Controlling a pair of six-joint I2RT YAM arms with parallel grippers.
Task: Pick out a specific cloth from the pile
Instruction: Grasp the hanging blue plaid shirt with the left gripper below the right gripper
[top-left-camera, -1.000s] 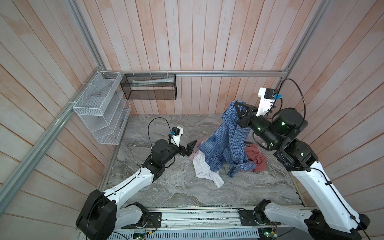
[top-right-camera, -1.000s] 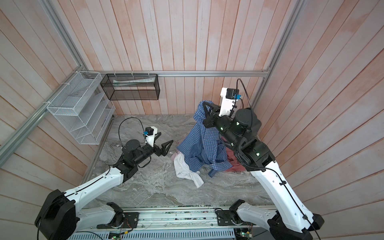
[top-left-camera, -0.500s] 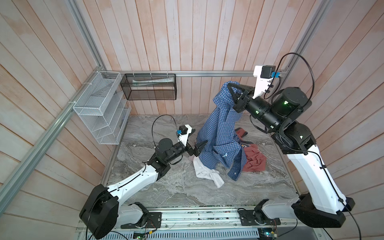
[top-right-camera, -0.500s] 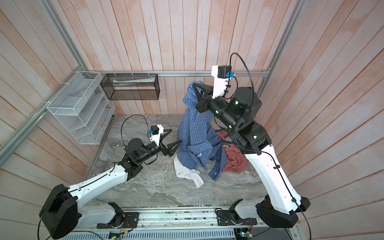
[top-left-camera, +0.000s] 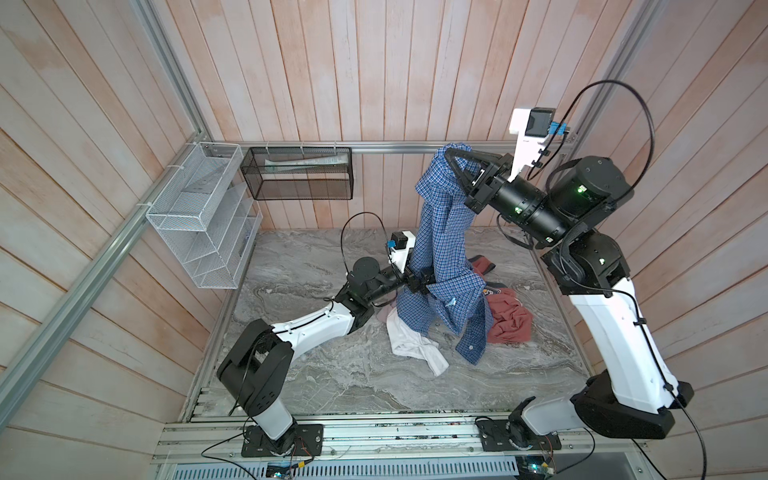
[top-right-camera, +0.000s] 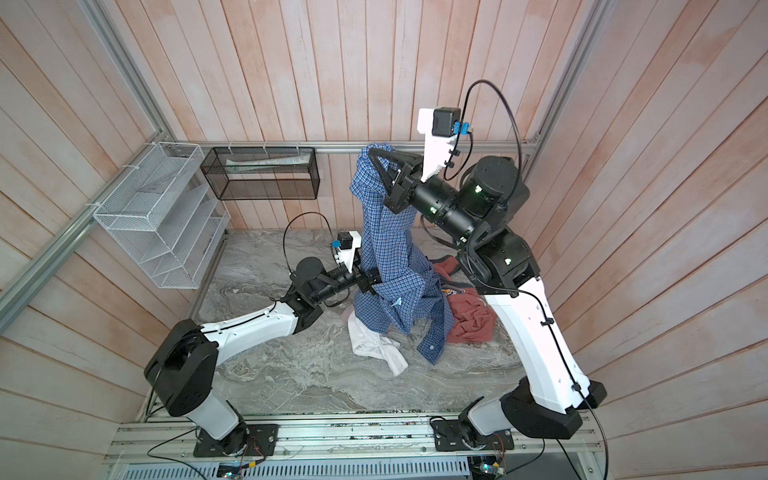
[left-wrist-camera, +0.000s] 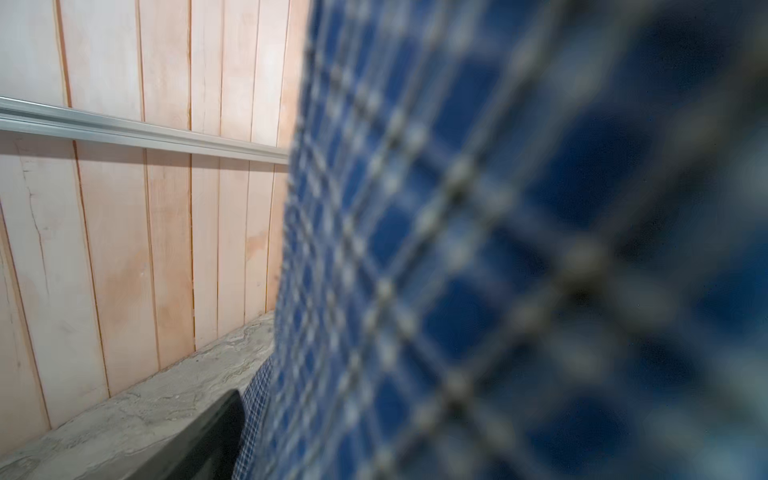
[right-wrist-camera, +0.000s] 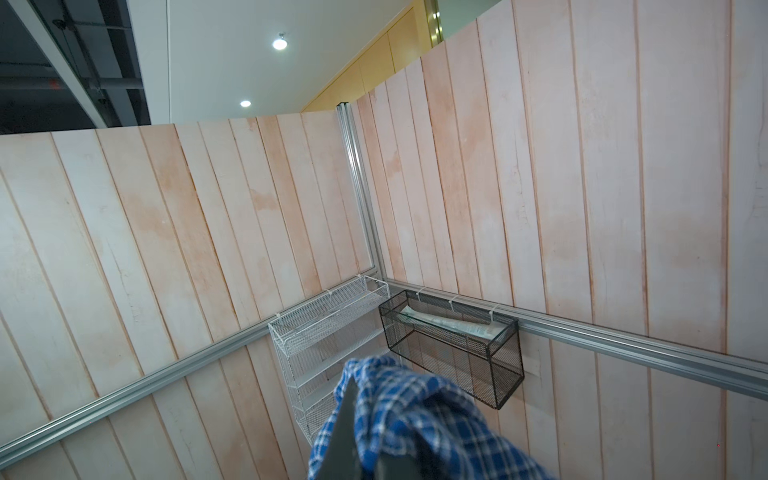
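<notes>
The cloth (top-left-camera: 440, 232) (top-right-camera: 384, 241), a blue-and-white checked shirt, hangs in a long column from my right gripper (top-left-camera: 446, 153) (top-right-camera: 370, 151). That gripper is shut on the cloth's top edge, high up near the back wall. In the right wrist view checked fabric (right-wrist-camera: 415, 415) bunches over a dark finger (right-wrist-camera: 340, 432). My left gripper (top-left-camera: 428, 284) (top-right-camera: 372, 286) is open, pushed into the hanging cloth at mid-height, its tips hidden by fabric. The left wrist view shows blurred checks (left-wrist-camera: 498, 249) beside one finger (left-wrist-camera: 199, 440). The pile's rust-red garment (top-left-camera: 509, 318) and white garment (top-left-camera: 411, 343) lie below.
A white wire rack (top-left-camera: 199, 216) hangs on the left wall. A black mesh basket (top-left-camera: 297, 174) holding a tube hangs on the back wall, just left of the raised cloth. The marble table (top-left-camera: 311, 374) stretches toward the front rail. Wooden walls close in on three sides.
My right gripper has lifted the checked cloth much higher, stretching it upward off the pile. My left arm has reached right until its gripper is in the hanging fabric.
</notes>
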